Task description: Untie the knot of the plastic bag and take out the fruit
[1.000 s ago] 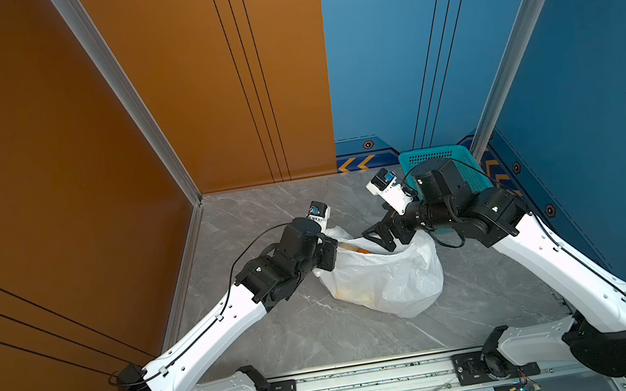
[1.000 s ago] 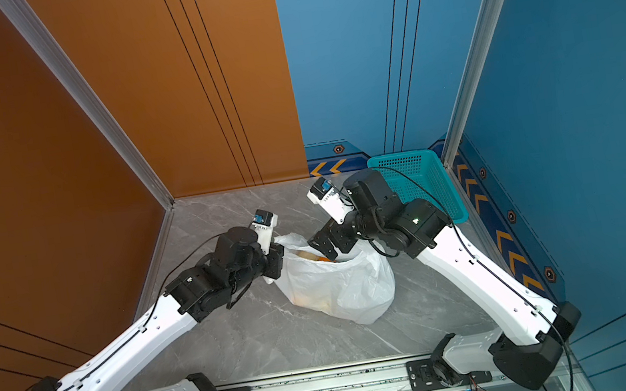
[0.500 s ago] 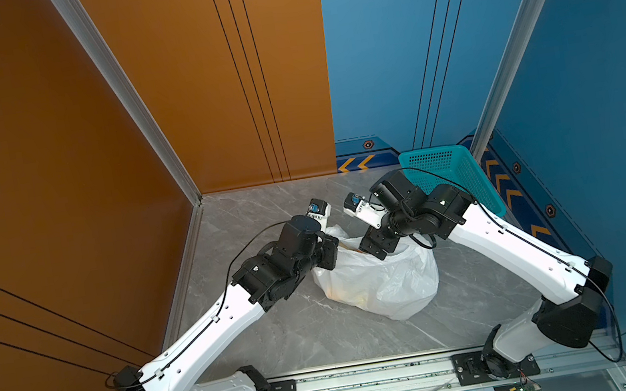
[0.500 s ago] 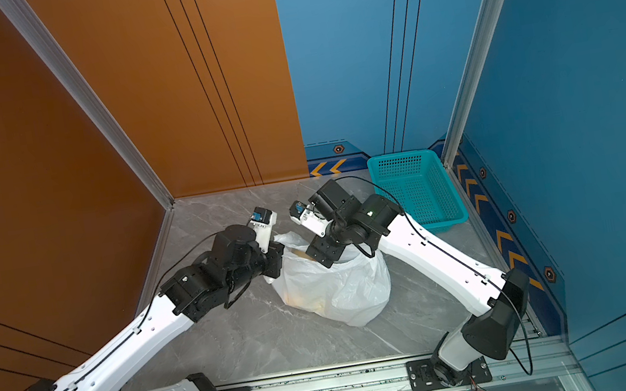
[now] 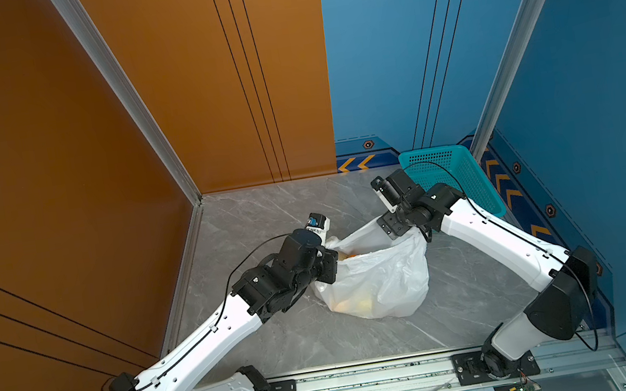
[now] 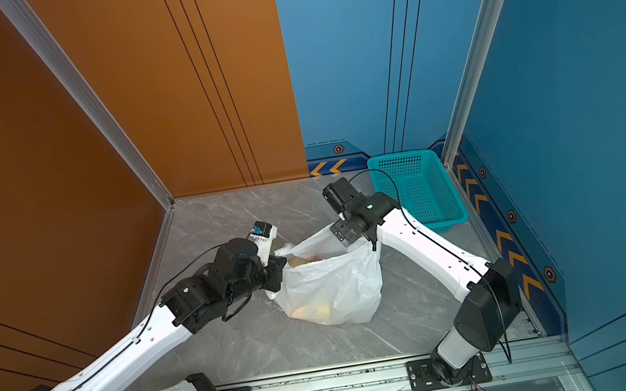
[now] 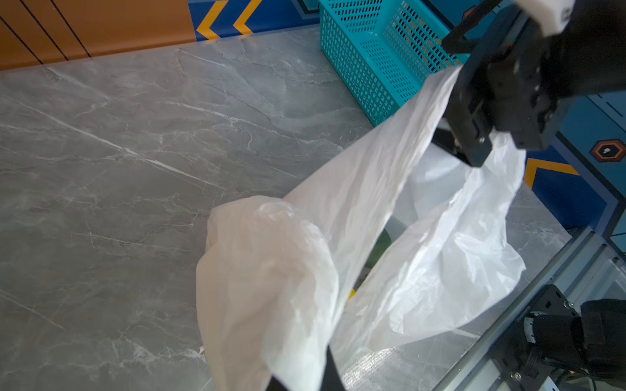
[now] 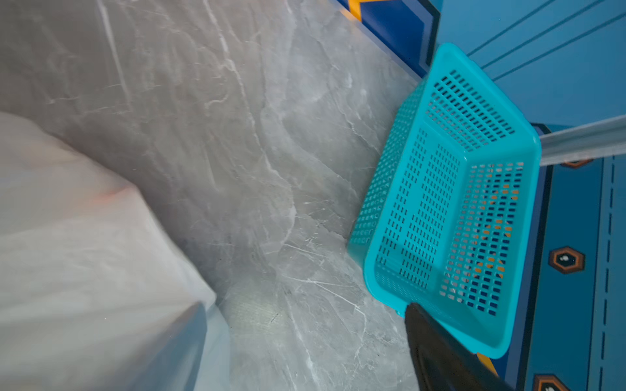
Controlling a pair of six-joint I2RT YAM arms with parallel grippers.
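My left claw (image 5: pixel 333 263) and right claw (image 5: pixel 392 233) are black, on white arms (image 5: pixel 215 337). The bag (image 5: pixel 382 278) between them is milky white and half see-through; fruit (image 5: pixel 354 257) inside shows yellow and orange, one green. Past my right claw the basket (image 5: pixel 464 178) is teal, slotted all over. Under both, the table (image 5: pixel 264 220) is grey marble, white-veined.

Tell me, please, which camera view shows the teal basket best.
The right wrist view: the teal basket is large and nearly whole, its inside empty. Both top views show it small; the left wrist view shows only one end.
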